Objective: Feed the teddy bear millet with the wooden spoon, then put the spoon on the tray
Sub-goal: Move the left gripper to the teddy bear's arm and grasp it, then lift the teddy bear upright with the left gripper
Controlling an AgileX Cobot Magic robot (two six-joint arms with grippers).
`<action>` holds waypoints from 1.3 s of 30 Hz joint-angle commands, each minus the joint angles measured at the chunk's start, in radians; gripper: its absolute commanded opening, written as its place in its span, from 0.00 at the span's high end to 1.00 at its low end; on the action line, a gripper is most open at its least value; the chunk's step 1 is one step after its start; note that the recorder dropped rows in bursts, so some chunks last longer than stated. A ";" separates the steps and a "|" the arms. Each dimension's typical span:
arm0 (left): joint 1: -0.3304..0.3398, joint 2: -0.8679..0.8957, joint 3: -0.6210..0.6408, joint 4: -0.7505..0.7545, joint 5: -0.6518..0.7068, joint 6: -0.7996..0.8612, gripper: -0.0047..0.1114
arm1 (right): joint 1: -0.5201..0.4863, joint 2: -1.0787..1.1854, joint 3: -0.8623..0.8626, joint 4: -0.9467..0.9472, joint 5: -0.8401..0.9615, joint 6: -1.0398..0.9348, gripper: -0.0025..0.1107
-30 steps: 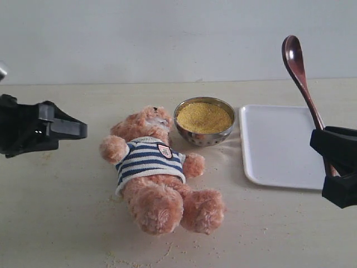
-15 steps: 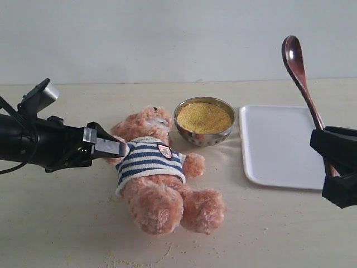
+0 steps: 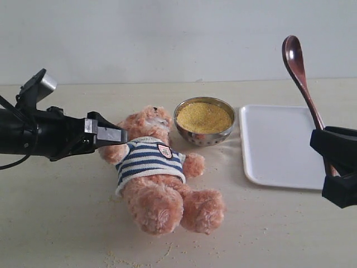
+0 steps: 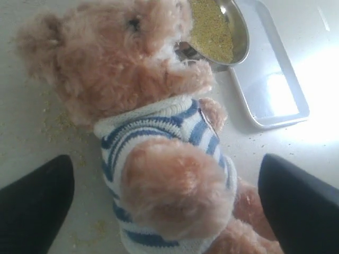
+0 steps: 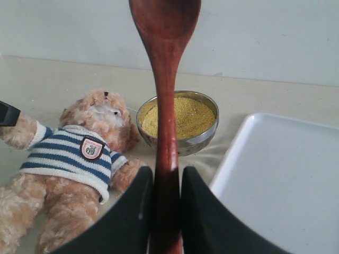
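Observation:
The teddy bear (image 3: 152, 167) lies on its back on the table, head toward the metal bowl of millet (image 3: 204, 118). My left gripper (image 3: 109, 135) is open, its fingers (image 4: 32, 209) standing wide on either side of the bear's outstretched arm (image 4: 175, 190) without pinching it. To the right of the bowl lies the white tray (image 3: 279, 145). At the right edge my right gripper (image 3: 334, 167) is shut on the handle of the wooden spoon (image 3: 301, 78), which stands upright above the tray with its bowl on top. No grains show in the spoon's bowl (image 5: 165, 16).
Loose millet grains (image 3: 134, 259) are scattered on the beige table around the bear's feet and beside its head (image 4: 58, 127). A plain pale wall (image 3: 167, 39) runs along the back of the table.
My left arm has swung in from the left edge to the bear's arm, its jaws opening wider. The right gripper and spoon have not moved.

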 commanded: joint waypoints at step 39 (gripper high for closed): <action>-0.120 0.322 -0.127 -0.135 0.032 0.104 0.91 | 0.002 -0.007 0.001 -0.005 0.038 0.003 0.98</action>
